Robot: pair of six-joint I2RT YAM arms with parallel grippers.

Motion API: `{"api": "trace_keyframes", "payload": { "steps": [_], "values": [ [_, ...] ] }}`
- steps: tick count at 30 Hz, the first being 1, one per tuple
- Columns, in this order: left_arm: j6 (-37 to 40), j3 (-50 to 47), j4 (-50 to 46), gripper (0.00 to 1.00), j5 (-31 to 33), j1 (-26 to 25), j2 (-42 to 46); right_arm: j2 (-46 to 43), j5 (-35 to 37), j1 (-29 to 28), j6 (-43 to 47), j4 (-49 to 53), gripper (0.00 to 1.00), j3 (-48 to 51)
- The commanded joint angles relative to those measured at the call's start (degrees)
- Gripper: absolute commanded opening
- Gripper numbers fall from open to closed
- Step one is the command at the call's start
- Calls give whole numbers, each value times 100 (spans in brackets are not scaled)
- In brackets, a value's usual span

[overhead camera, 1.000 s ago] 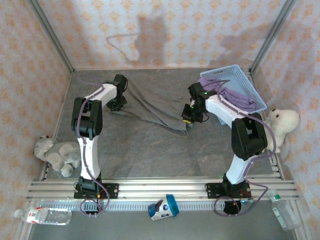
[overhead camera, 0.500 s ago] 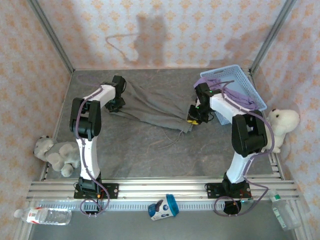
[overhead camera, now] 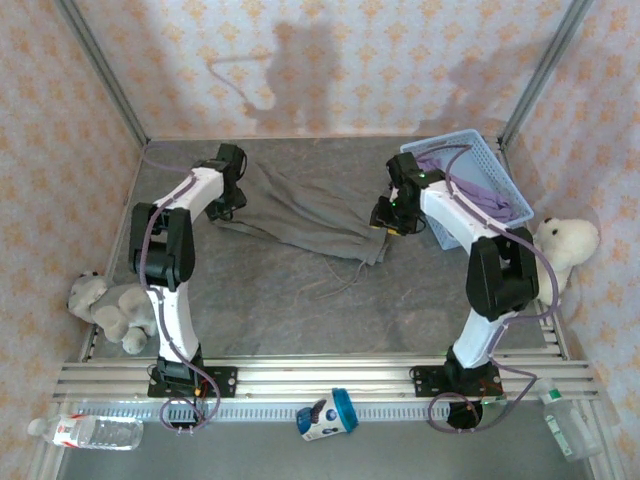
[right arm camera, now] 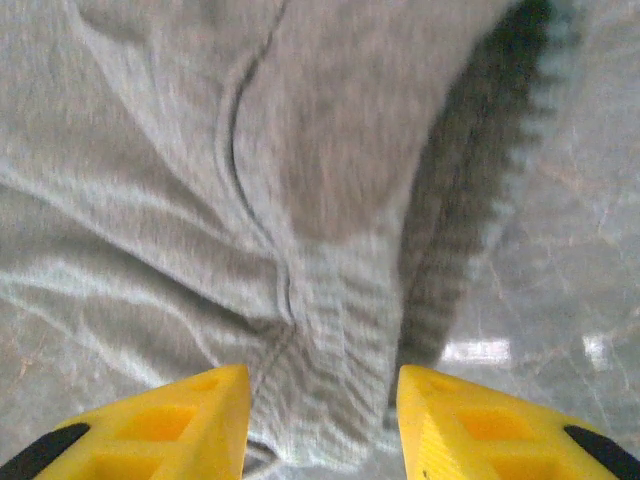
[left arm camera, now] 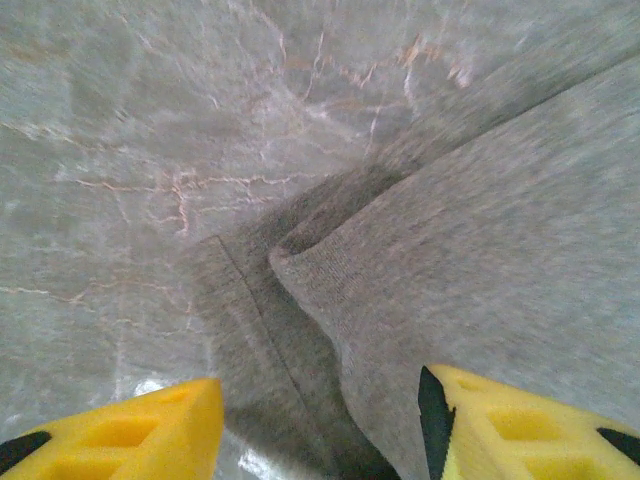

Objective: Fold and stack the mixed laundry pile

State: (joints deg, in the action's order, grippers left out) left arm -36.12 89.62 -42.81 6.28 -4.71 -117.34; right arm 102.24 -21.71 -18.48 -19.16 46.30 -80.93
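Observation:
The grey-olive garment [overhead camera: 310, 215] lies spread out on the grey table, running from the far left to the middle. My left gripper [overhead camera: 226, 207] hovers over its left corner; the wrist view shows the jaws open, with a folded hem [left arm camera: 330, 290] lying loose between the yellow fingertips [left arm camera: 160, 430]. My right gripper [overhead camera: 386, 224] stands open over the garment's right end, its ribbed waistband [right arm camera: 330, 380] lying slack between the fingertips [right arm camera: 480, 425]. The lavender T-shirt [overhead camera: 475, 188] is heaped in the basket.
The light blue lattice basket [overhead camera: 465, 142] stands at the far right. A grey plush [overhead camera: 110, 305] sits at the left edge and a white plush [overhead camera: 565, 245] at the right edge. Bottles [overhead camera: 95, 430] and a cup [overhead camera: 328, 415] lie beyond the front rail [overhead camera: 320, 375].
Both grippers have gone from shut to open and let go of the grey garment's ends. Both arms have moved a little toward the far side, and the garment lies flatter.

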Motion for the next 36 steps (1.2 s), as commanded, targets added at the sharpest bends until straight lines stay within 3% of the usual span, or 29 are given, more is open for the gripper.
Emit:
{"api": "trace_keyframes", "payload": {
  "steps": [1,9,11,14,17,36],
  "values": [
    [-110,147,-13,54,90,41,-385,434,354,45,-218,-305,43,-178],
    [-89,302,0,31,335,47,-493,745,291,159,-362,-439,37,54],
    [-34,222,30,32,372,49,-378,737,365,174,-403,-446,37,186],
    [123,187,-26,47,431,51,-276,786,321,222,-472,-517,36,352],
    [242,256,-105,54,415,62,-257,843,304,235,-475,-539,36,389],
    [313,847,-205,43,162,229,-487,956,218,232,-536,-483,35,266]
  ]
}}
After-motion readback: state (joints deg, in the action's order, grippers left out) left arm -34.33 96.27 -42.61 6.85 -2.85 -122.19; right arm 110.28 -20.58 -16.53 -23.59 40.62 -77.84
